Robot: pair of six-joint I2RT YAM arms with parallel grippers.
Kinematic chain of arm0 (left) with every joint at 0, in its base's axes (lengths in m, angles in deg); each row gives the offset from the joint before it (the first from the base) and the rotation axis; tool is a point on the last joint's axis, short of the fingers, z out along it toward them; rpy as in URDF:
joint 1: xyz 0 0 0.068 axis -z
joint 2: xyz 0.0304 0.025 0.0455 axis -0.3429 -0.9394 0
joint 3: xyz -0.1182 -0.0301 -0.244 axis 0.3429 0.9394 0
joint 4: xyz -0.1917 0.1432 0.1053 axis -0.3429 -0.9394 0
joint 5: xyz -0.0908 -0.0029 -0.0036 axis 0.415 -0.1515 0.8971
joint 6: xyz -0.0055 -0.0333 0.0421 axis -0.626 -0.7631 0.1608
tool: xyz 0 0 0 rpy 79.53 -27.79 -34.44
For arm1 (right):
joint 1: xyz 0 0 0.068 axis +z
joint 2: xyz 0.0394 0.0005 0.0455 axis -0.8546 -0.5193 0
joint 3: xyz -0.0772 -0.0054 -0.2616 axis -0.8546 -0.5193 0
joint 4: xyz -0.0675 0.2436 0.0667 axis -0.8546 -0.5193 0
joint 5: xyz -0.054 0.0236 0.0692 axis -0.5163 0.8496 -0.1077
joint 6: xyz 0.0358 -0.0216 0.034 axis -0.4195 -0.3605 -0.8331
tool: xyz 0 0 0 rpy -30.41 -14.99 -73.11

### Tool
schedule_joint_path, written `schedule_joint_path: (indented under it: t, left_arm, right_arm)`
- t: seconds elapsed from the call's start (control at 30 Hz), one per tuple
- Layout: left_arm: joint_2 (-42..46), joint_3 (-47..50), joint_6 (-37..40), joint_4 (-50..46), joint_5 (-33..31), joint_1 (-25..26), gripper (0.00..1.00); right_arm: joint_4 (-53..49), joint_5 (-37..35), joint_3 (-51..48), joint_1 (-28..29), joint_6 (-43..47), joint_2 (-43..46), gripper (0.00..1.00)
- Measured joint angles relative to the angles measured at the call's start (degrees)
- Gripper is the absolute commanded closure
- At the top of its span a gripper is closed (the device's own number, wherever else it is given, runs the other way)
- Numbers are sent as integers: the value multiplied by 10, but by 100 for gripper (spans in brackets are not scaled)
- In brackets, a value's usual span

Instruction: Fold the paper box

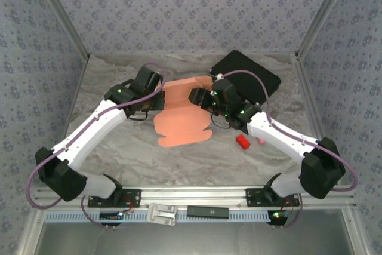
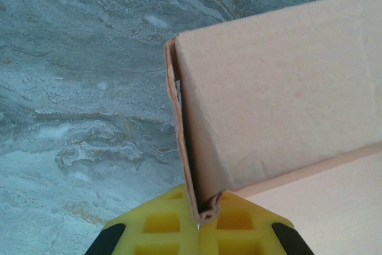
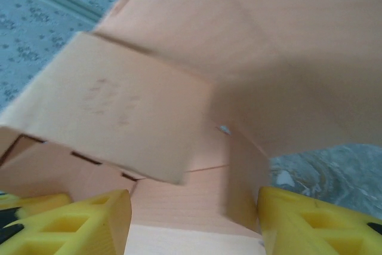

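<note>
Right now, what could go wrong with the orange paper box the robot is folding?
1. The left gripper pinches just a thin folded edge of the paper box, so the box might slip out or tear.
2. The right gripper has open fingers around a standing flap; squeezing could crush it crooked.
3. The small red block lies close beside the right arm and might get bumped.

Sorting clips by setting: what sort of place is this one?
Probably a lab robot cell, not a home: patterned walls on a metal frame box in a marble-look table, with the left arm and right arm bolted to a rail at its near edge.
</note>
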Motion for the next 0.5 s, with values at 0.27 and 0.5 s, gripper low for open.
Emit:
schedule_joint_path:
  t: [0.27, 0.5]
  left_arm:
    - [-2, 0, 0, 1, 2, 0, 100]
    - [-2, 0, 0, 0, 2, 0, 100]
  right_arm:
    - [-4, 13, 28, 9, 27, -28, 45]
    - [-4, 34, 28, 10, 28, -51, 44]
